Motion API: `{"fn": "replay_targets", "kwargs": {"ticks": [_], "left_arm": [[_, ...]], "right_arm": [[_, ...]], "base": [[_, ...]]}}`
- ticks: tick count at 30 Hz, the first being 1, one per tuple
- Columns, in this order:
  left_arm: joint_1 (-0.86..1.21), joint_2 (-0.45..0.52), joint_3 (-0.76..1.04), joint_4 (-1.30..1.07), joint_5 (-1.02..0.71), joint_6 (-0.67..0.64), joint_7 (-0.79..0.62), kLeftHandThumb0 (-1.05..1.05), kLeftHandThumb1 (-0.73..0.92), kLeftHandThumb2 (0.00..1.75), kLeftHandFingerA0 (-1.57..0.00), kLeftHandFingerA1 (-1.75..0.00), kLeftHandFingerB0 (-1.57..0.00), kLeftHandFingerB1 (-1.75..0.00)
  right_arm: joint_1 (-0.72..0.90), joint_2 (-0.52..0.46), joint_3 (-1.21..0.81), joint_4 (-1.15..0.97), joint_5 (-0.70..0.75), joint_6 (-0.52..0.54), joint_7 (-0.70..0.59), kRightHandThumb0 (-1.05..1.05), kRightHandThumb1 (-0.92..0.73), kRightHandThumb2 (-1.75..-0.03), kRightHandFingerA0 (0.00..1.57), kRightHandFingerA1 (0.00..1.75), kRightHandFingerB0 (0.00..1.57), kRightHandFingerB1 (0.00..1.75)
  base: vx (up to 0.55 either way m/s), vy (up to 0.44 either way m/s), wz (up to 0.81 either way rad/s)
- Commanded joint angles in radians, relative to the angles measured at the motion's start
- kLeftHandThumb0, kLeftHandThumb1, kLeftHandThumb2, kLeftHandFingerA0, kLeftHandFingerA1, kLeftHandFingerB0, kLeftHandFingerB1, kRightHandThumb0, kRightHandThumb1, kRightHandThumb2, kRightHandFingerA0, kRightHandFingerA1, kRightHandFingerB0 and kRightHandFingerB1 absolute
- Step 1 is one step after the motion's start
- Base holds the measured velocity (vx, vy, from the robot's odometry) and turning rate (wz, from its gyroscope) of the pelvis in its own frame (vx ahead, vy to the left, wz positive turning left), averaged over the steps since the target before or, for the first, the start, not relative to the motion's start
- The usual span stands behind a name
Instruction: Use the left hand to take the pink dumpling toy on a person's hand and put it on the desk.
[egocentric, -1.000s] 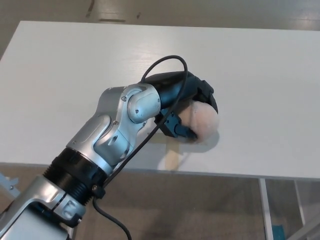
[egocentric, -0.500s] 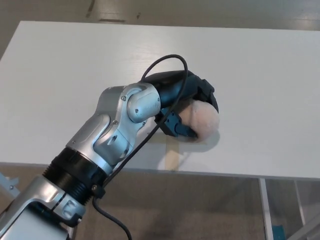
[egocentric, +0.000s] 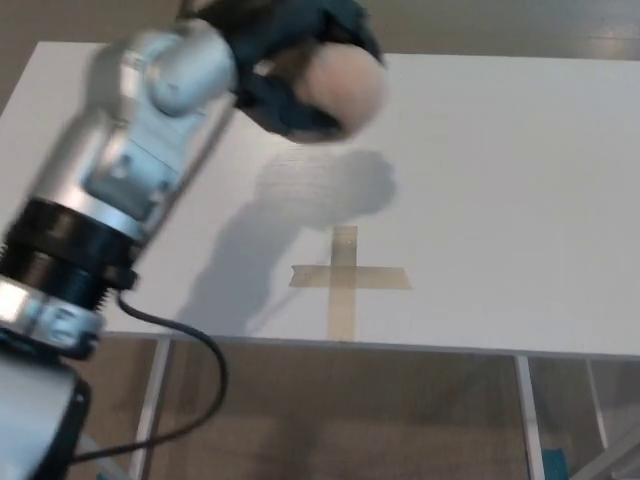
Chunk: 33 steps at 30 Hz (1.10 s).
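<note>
At the top centre of the frame the left hand (egocentric: 300, 60) is gripping the pink dumpling toy (egocentric: 345, 88), fingers curling around its left side, held in the air above the desk (egocentric: 520, 160). The blurred hand is casting a shadow just above the tape cross (egocentric: 345, 275). Letting go up here, the round toy is likely to bounce and roll toward the near edge.

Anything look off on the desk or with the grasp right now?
Nothing damaged or spilled. The left robot hand holds the pink dumpling toy raised above the desk, its shadow falling behind the tape cross. The view is motion-blurred.
</note>
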Motion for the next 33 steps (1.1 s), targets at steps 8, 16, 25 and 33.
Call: {"fn": "replay_targets", "kwargs": {"ticks": [8, 16, 25, 33], "left_arm": [[0.059, 0.155, 0.052, 0.122, 0.002, -0.107, 0.041, -0.26, 0.75, 0.63, -0.98, -0.72, -0.85, -0.53], [0.129, 0.151, -0.008, 0.264, 0.043, -0.184, 0.091, -0.25, 0.75, 0.63, -0.90, -0.98, -0.85, -0.53], [0.226, 0.096, -0.117, 0.302, 0.099, -0.208, 0.166, -0.26, 0.75, 0.63, -0.82, -1.15, -0.74, -0.47], [0.298, 0.066, -0.150, 0.264, 0.103, -0.174, 0.132, -0.27, 0.75, 0.62, -0.81, -0.51, -0.56, -0.40]], "right_arm": [[0.015, -0.009, 0.010, 0.004, -0.019, 0.010, 0.002, -0.30, -0.49, -0.86, 0.57, 0.63, 0.66, 0.68], [0.028, -0.010, 0.012, 0.004, -0.024, 0.004, 0.005, -0.30, -0.49, -0.86, 0.55, 0.62, 0.66, 0.68], [0.029, -0.013, 0.009, 0.004, -0.028, 0.004, -0.003, -0.30, -0.49, -0.86, 0.56, 0.62, 0.67, 0.68], [0.037, -0.008, 0.003, 0.002, -0.025, -0.012, 0.000, -0.30, -0.49, -0.87, 0.55, 0.62, 0.67, 0.69]], "base": [[0.00, 0.000, 0.00], [0.00, 0.000, 0.00], [0.00, 0.000, 0.00], [0.00, 0.000, 0.00]]}}
